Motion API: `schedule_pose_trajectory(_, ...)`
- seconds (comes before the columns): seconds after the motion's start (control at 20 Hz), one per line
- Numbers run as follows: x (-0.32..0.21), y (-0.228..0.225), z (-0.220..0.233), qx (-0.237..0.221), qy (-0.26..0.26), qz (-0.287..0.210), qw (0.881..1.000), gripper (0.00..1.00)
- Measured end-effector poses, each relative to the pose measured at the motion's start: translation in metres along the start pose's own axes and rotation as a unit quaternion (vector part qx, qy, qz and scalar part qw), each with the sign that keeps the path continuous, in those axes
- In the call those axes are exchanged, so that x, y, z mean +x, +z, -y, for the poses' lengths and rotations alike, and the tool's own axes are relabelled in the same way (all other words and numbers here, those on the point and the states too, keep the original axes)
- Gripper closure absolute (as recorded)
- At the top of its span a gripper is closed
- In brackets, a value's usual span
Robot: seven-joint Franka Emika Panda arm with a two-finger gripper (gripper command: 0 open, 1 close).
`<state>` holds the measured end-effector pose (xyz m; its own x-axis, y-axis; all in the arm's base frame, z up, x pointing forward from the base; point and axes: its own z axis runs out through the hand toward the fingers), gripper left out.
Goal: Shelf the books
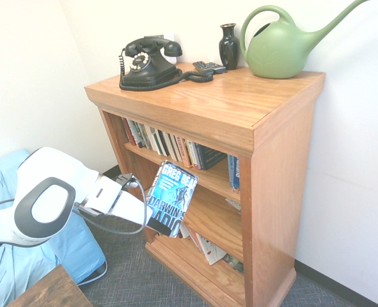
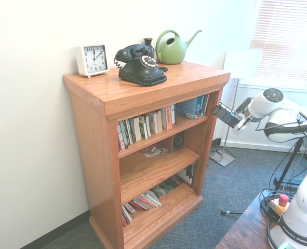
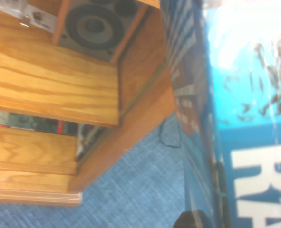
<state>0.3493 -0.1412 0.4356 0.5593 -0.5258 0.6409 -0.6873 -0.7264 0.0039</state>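
The book (image 1: 171, 199), a thick paperback with a blue-and-black cover reading "GREG BEAR DARWIN'S RADIO", hangs tilted in front of the middle tier's left part. My gripper (image 1: 149, 222) is shut on its lower edge. From the other side, the book (image 2: 222, 113) and gripper (image 2: 235, 121) are just off the shelf's (image 2: 143, 88) right front corner, level with the top tier. The honey-coloured shelf (image 1: 227, 102) has three open tiers. The wrist view shows the book's cover (image 3: 245, 118) close up beside the shelf's lower boards (image 3: 50, 80).
A row of mixed books (image 1: 169, 144) fills the top tier. Loose books (image 2: 143, 199) lie on the bottom tier, a small speaker (image 3: 95, 26) stands on the middle one. On top are a black telephone (image 1: 147, 62), vase (image 1: 229, 45), green watering can (image 1: 278, 48) and clock (image 2: 92, 58).
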Motion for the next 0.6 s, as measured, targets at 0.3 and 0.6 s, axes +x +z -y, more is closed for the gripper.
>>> schedule_pose_trajectory(0.3, 0.005, 0.021, 0.022, 0.006, -0.014, 0.009, 1.000, 1.00)
schedule_pose_trajectory(0.6, 0.025, 0.031, 0.048, 0.024, -0.003, 0.021, 0.999, 1.00)
